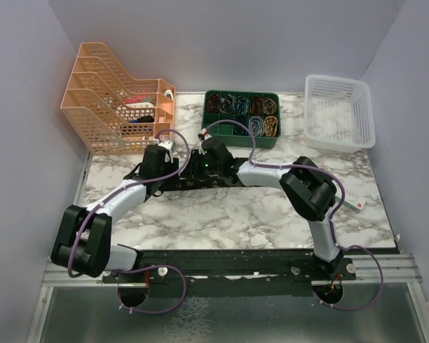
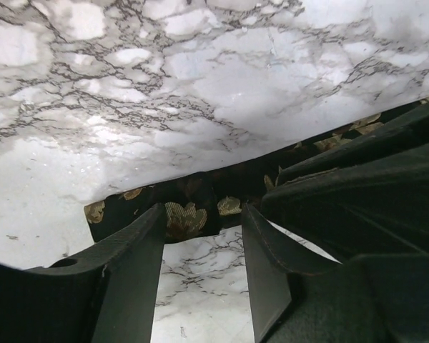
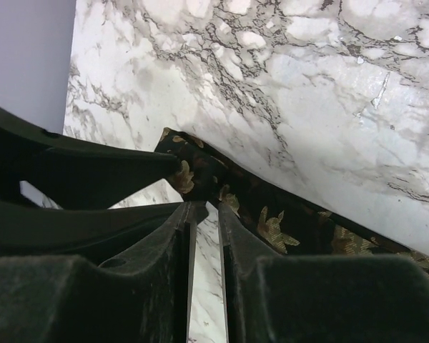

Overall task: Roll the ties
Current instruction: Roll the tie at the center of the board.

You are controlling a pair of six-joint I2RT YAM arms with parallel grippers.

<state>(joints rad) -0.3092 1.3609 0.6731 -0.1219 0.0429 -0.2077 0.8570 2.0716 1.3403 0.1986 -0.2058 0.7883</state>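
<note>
The black tie with tan-gold flecks (image 1: pixel 189 184) lies across the middle of the marble table (image 1: pixel 222 221), mostly hidden under both arms. My left gripper (image 2: pixel 204 209) is open, with the tie's end (image 2: pixel 182 216) lying on the table at its fingertips; it also shows in the top view (image 1: pixel 180 170). My right gripper (image 3: pixel 205 206) faces it from the right (image 1: pixel 199 168). Its jaws stand a narrow slit apart, tips just short of the bunched edge of the tie (image 3: pixel 272 221). A left finger (image 3: pixel 93 168) reaches in beside the tie's end.
An orange file rack (image 1: pixel 114 100) stands at the back left. A green tray (image 1: pixel 241 114) of coiled cables stands at the back middle and a white basket (image 1: pixel 338 111) at the back right. A small white card (image 1: pixel 354 202) lies at the right.
</note>
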